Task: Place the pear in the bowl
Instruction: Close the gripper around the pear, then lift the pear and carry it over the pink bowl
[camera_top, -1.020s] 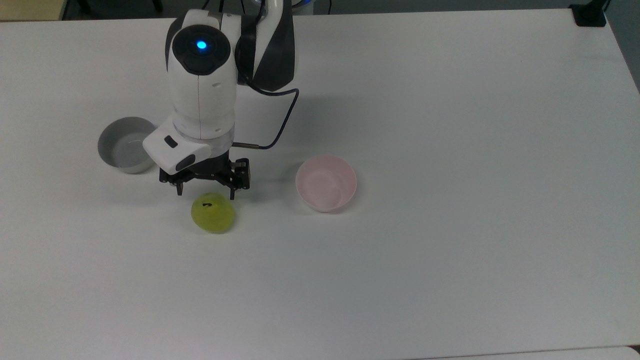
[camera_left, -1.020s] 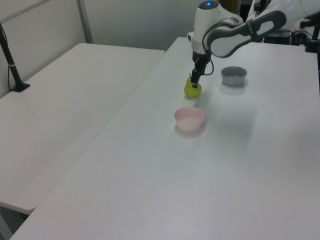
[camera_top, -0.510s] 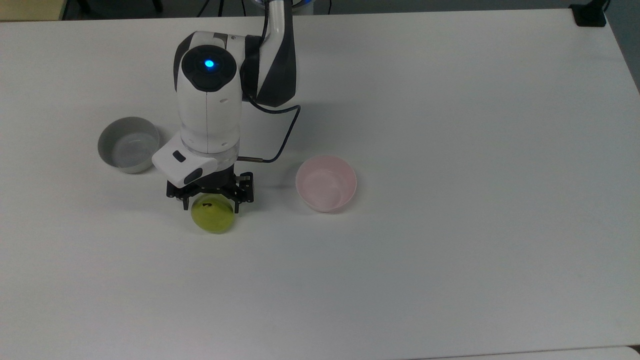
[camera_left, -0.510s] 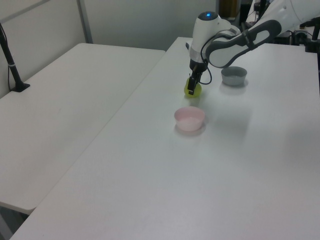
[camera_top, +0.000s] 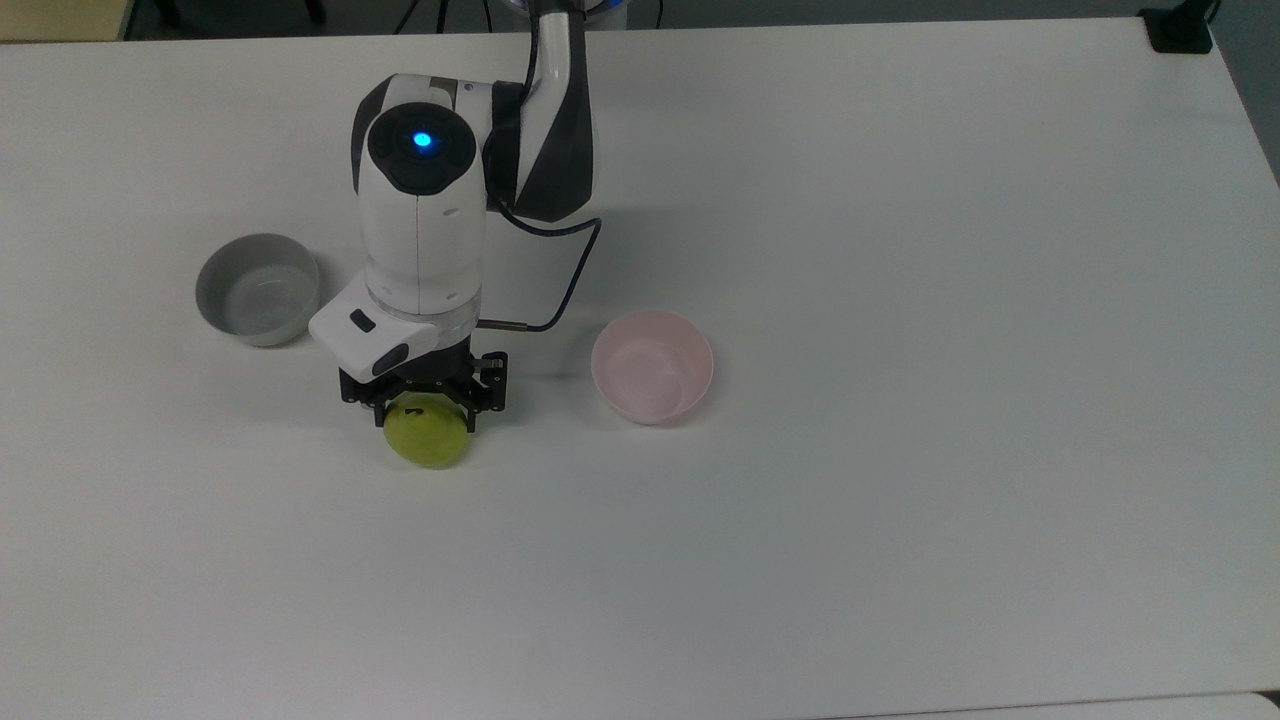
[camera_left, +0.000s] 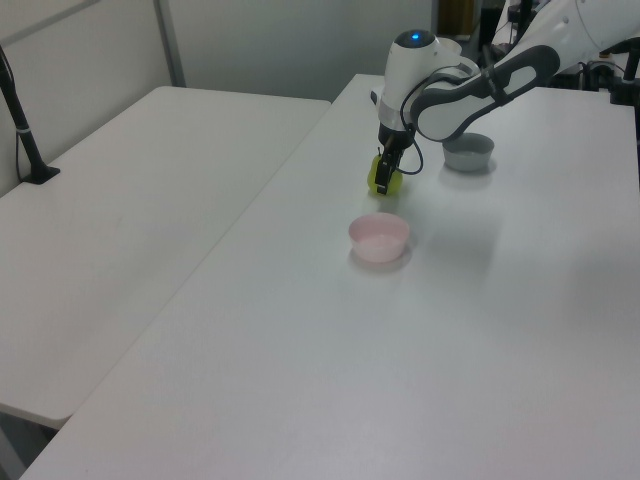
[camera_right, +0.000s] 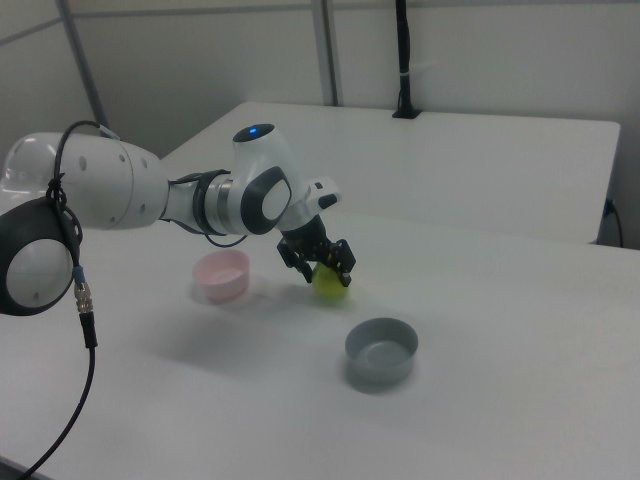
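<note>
The yellow-green pear rests on the white table, its dark stem showing just below the gripper body. My gripper is down over the pear's upper half, closed on it, with one dark finger on each side of the fruit. The same pear sits under the wrist in the left view, and the pear peeks out below the fingers in the right view. The pale pink bowl stands empty to the top view's right of the pear, about two bowl-widths away.
A grey-white bowl stands empty at the top view's left, close to the arm's wrist. A thin dark cable loops from the arm toward the gripper. A second white table adjoins on the left view's left.
The arm has moved toward the top view's bottom and lowered, so the gripper went from just behind the pear to straddling it. Pear and bowls have not moved.
</note>
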